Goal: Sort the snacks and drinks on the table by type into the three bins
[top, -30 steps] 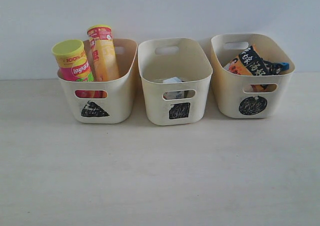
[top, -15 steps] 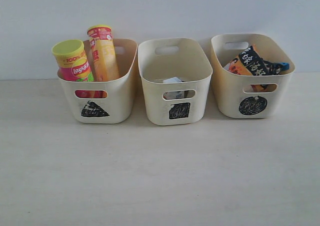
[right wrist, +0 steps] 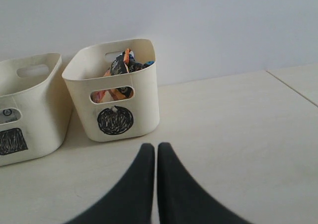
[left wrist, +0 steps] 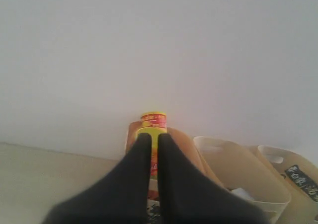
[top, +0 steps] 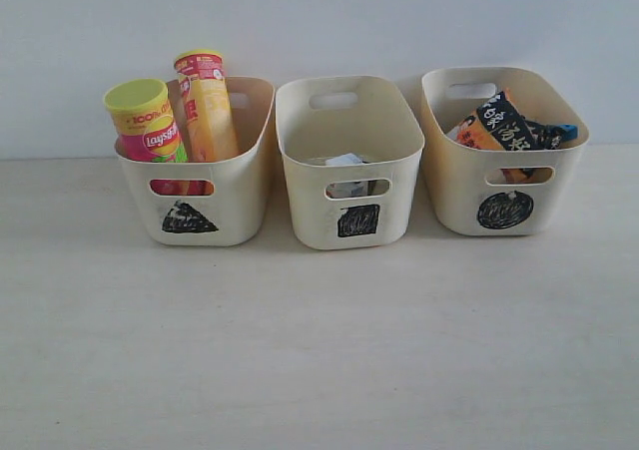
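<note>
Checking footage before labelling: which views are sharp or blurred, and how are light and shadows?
Exterior view: even, soft light, faint shadows under the square-marked bin. Left wrist view: hazy and soft, the left gripper a dark blur overlapping the chip tube. Right wrist view: sharpest, the circle-marked bin crisp with a soft shadow at its base, the right gripper dark.

Pale table [top: 319, 350], seemingly plain wall [top: 319, 21]
</note>
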